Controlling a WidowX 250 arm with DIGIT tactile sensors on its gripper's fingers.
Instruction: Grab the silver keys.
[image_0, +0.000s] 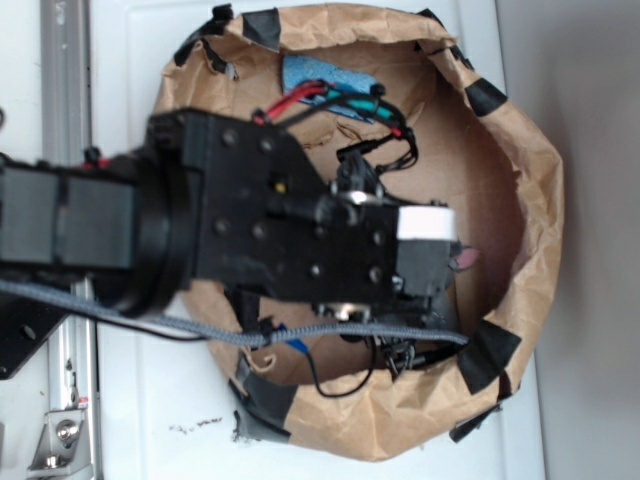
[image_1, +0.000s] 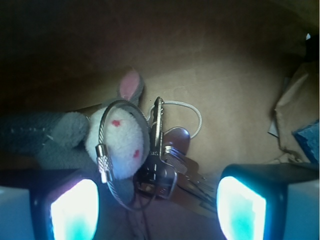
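Note:
The silver keys (image_1: 167, 160) lie on the brown paper floor in the wrist view, a bunch of metal keys with a steel cable loop (image_1: 111, 165) and a thin pale cord (image_1: 192, 112). They lean against a plush mouse (image_1: 117, 137) with a pink ear. My gripper (image_1: 157, 210) is open, its two glowing pads (image_1: 75, 210) on either side of the bunch, and neither pad touches the keys. In the exterior view the gripper (image_0: 435, 265) points down into the paper bowl (image_0: 520, 150), and the arm hides the keys.
The crumpled brown paper bowl has black tape patches (image_0: 485, 355) on its rim. A blue sponge (image_0: 310, 75) lies at the bowl's far side, its corner also visible in the wrist view (image_1: 307, 140). The mouse's pink ear (image_0: 465, 258) peeks out past the gripper. Cables (image_0: 330, 330) trail over the arm.

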